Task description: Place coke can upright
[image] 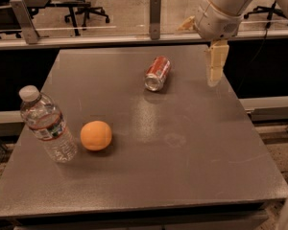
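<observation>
The red coke can [157,73] lies on its side on the grey table [192,147], toward the back middle, with a silver end facing the front. My gripper [215,70] hangs from the white arm at the upper right. It points down over the table's back right part, to the right of the can and apart from it. It holds nothing.
A clear plastic water bottle [46,123] stands near the table's left edge with an orange [96,135] next to it. A glass barrier with metal posts [155,11] runs behind the table. Office chairs stand beyond it.
</observation>
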`<control>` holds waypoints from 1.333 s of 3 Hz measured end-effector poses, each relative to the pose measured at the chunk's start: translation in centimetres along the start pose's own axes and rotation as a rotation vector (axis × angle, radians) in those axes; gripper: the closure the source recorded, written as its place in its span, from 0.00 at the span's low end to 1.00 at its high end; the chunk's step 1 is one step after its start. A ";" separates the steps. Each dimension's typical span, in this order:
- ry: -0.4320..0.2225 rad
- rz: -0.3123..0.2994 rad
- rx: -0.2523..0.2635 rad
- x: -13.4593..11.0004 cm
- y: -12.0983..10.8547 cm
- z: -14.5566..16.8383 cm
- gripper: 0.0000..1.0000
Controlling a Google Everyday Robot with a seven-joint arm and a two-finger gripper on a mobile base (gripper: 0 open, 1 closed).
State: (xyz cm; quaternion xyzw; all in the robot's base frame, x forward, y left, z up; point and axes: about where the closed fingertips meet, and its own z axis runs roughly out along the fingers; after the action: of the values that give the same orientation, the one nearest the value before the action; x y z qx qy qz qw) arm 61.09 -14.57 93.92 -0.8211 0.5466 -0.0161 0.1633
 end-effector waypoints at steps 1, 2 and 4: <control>-0.022 -0.141 -0.037 0.5 -2.4 3.7 0.00; -0.033 -0.293 -0.072 0.4 -4.3 6.5 0.00; 0.008 -0.536 -0.143 0.0 -6.7 10.4 0.00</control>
State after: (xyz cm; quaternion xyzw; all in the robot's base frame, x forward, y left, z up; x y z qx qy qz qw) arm 69.20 -9.58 86.02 -0.9458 0.3105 -0.0233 0.0927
